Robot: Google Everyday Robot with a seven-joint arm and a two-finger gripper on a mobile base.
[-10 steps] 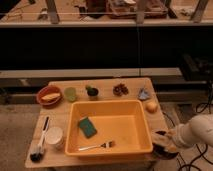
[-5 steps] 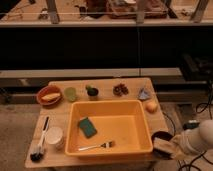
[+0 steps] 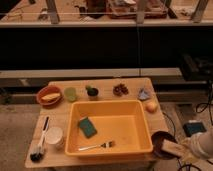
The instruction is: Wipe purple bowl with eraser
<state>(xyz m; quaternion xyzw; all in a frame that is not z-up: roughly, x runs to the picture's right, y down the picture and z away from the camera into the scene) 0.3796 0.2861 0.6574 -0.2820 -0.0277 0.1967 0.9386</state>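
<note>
The dark purple bowl sits at the table's front right corner, just right of the yellow bin. A tan eraser is held tilted at the bowl's right side. My gripper reaches in from the lower right on a white arm and is shut on the eraser's right end, at the bowl's rim. Part of the bowl's right side is hidden behind the eraser and the gripper.
A yellow bin in the middle of the wooden table holds a green sponge and a fork. An orange bowl, a brush, a white cup, an orange fruit and small items stand around it.
The white arm has drawn toward the frame's bottom right corner. The eraser is still held at the purple bowl.
</note>
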